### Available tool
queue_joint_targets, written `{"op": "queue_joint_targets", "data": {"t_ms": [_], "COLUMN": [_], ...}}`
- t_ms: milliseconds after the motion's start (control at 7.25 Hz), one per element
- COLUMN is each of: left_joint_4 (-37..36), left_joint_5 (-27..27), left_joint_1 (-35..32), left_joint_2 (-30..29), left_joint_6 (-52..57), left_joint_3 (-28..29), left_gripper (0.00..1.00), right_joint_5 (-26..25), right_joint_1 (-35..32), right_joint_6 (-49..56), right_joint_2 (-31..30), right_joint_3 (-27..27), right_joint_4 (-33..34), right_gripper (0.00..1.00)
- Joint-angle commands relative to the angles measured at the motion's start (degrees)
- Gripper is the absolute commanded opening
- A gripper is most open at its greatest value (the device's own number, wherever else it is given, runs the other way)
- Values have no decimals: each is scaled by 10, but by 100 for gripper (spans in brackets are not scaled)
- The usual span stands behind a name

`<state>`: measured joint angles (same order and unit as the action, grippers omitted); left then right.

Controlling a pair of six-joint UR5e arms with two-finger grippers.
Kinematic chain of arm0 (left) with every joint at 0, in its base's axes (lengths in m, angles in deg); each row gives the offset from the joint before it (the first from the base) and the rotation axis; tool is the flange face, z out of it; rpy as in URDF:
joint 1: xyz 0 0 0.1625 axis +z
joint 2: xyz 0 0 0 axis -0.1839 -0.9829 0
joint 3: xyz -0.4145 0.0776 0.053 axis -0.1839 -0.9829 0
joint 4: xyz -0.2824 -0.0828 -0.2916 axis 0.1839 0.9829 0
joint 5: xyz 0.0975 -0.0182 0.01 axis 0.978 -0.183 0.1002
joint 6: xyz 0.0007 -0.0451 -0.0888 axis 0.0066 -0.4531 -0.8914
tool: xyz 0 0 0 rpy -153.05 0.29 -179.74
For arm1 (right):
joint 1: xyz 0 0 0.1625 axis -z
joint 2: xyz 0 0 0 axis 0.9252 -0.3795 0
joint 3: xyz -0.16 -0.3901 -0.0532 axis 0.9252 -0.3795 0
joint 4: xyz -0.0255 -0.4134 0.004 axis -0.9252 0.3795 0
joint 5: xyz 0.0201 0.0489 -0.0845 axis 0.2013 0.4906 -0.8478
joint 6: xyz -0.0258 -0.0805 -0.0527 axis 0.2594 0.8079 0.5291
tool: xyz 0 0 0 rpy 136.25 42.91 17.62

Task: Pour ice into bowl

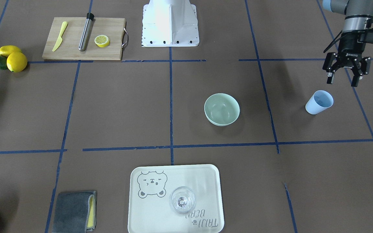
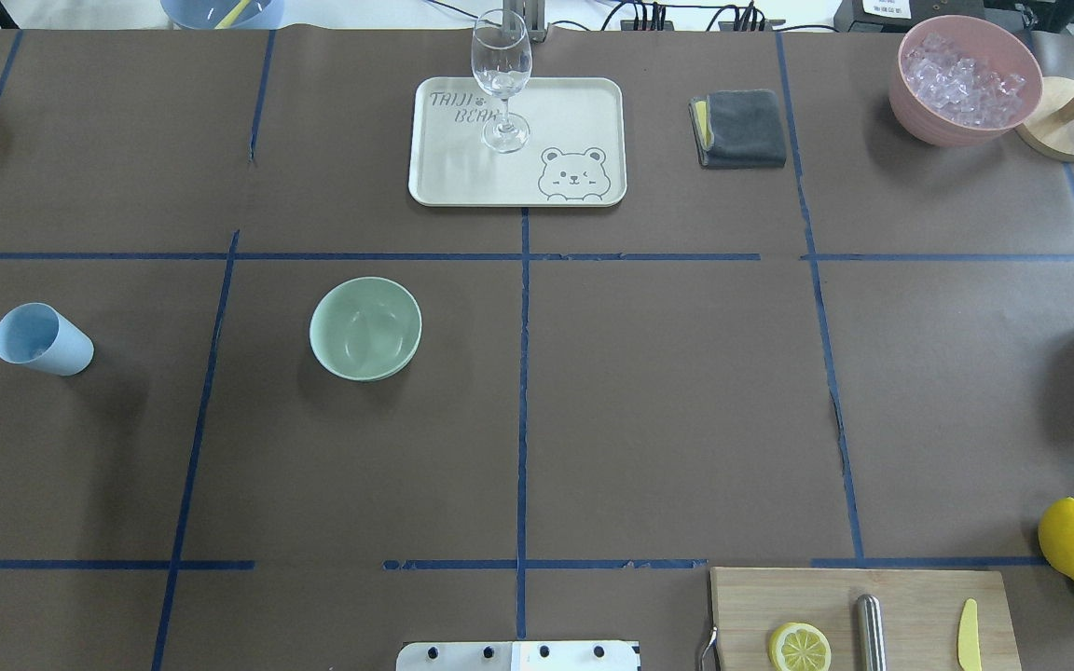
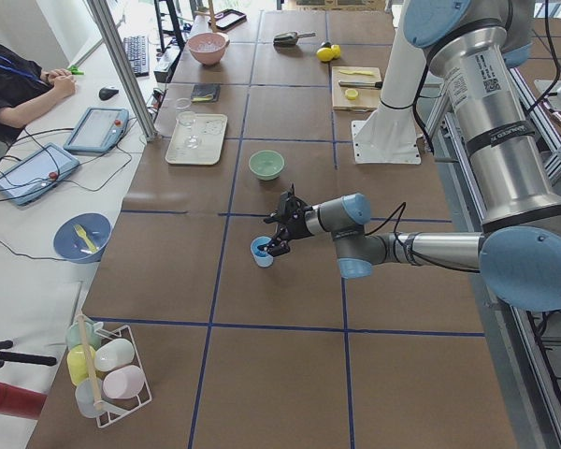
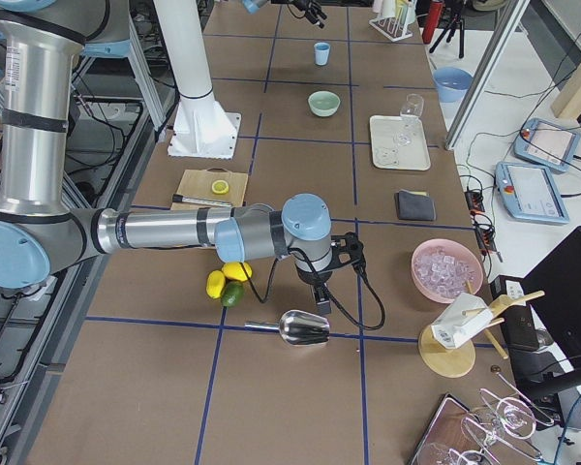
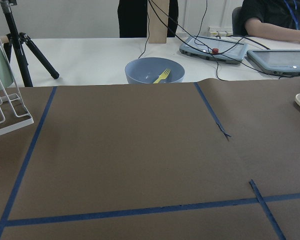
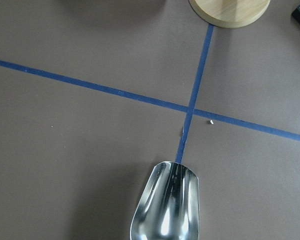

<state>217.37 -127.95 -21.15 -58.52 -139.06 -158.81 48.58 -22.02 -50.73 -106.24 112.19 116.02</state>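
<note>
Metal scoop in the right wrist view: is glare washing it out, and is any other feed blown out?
Right wrist view: the metal scoop shows bright reflections, yet its rim reads sharp. Exterior front-facing view: the white robot base is overexposed near the top. Overhead exterior view: even light, a soft shadow beside the mint-green bowl.

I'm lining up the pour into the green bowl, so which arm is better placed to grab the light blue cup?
Left. The left hand hangs open right by the light blue cup, with the mint bowl nearby. The right hand is far off at the table's other end, by the metal scoop.
</note>
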Motion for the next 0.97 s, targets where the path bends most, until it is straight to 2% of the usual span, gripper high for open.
{"op": "queue_joint_targets", "data": {"t_ms": [0,414,828], "left_joint_4": [-3,-4,-7], "left_joint_5": [109,204,234], "left_joint_1": [78,152,166], "left_joint_2": [1,-7,-49], "left_joint_6": [-41,-86,-86], "left_joint_3": [24,63,111], "left_gripper": [100,100,100], "right_joint_5": [-1,-2,-2], "right_joint_1": [1,1,1], "right_joint_6": [-1,-1,-1], "right_joint_2": [0,0,0], "right_joint_3": [0,-1,-1], "right_joint_4": [0,0,0], "right_gripper": [100,100,100]}}
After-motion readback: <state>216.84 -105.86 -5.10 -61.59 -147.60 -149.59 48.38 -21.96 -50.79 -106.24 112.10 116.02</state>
